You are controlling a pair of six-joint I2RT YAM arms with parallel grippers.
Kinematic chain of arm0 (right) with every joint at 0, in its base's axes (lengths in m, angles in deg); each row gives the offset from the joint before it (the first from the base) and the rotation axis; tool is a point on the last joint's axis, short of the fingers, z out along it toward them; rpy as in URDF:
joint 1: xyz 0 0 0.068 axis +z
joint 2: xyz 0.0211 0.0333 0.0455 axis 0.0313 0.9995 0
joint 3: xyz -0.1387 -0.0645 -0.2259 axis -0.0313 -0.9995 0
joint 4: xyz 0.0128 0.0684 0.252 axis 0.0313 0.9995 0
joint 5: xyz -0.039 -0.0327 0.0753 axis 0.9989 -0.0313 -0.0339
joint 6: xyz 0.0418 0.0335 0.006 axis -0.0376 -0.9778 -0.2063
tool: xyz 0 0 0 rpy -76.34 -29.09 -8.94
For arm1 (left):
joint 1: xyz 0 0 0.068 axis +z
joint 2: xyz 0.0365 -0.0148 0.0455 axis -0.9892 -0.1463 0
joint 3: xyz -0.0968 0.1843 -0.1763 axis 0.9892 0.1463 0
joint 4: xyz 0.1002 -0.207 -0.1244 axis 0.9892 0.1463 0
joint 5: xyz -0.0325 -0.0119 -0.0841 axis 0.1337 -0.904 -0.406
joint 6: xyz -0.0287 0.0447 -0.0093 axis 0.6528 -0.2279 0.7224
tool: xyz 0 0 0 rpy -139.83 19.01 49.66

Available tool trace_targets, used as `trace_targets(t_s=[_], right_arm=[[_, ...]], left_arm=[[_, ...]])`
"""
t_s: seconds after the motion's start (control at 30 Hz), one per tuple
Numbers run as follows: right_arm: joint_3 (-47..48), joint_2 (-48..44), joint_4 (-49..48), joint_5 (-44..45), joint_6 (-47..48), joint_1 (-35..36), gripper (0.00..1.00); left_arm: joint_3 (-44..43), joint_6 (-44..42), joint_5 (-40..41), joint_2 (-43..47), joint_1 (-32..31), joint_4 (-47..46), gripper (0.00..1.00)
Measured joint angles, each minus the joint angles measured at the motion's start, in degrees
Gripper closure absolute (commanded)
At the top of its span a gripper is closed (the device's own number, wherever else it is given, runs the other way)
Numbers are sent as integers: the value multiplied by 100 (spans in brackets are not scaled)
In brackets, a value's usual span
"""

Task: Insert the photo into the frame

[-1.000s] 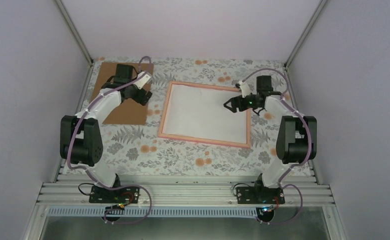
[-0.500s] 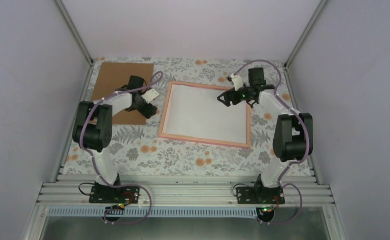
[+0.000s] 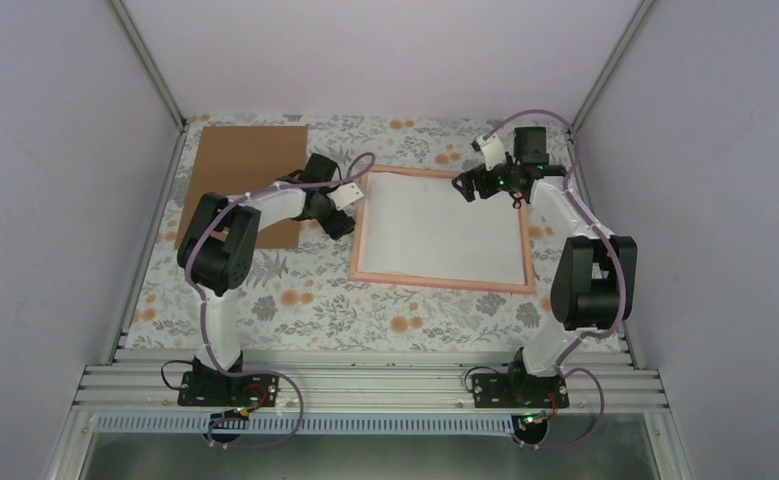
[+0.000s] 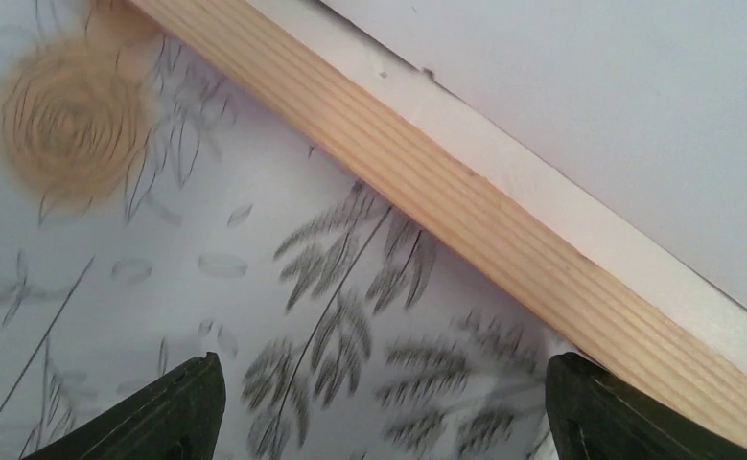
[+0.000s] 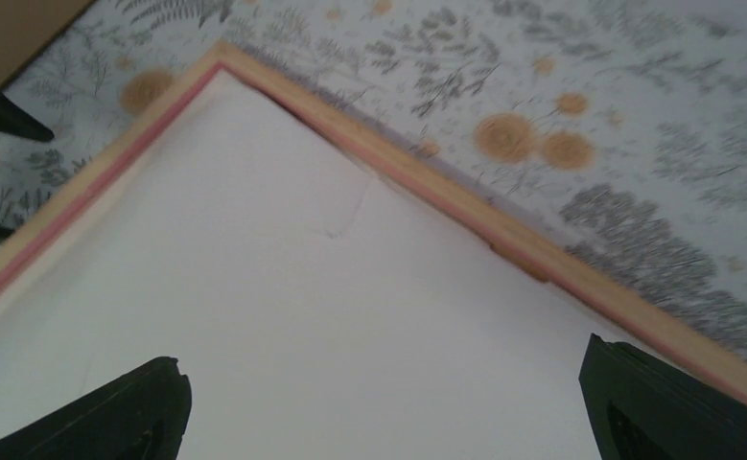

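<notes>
The pink frame lies flat on the flowered cloth, right of centre. A white sheet fills it, apparently the photo white side up; no printed picture shows. My left gripper is low at the frame's left edge, open, with only cloth between its fingers. Its right finger is against the frame's wooden outer side. My right gripper hovers open over the sheet near the frame's far right corner, nothing between its fingers. The rim runs ahead of it.
A plain brown cardboard sheet lies at the back left, partly under my left arm. Flowered cloth covers the table. Metal posts and grey walls close in the sides and back. The arm bases sit on the rail at the near edge.
The frame with its white sheet has slid to the right. My left arm swung right from the cardboard to the frame's left edge. The right gripper moved right and back and opened wider.
</notes>
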Motion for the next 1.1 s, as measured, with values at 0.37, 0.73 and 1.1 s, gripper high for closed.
trace_targets(t_s=[0.37,0.73,1.1], right_arm=[[745,-214,-621,-1241,-1091,-28,0],[2098,2065,-756,-2087,-2787,1432,0],[3322,3410,-885,-1768,-4286,2785,0]], left_arm=[[-433,680,-461,960,1241,557,0],[-457,1097,-398,966,3757,728,0],[-1169,1292,-544,-168,4656,1027,1]])
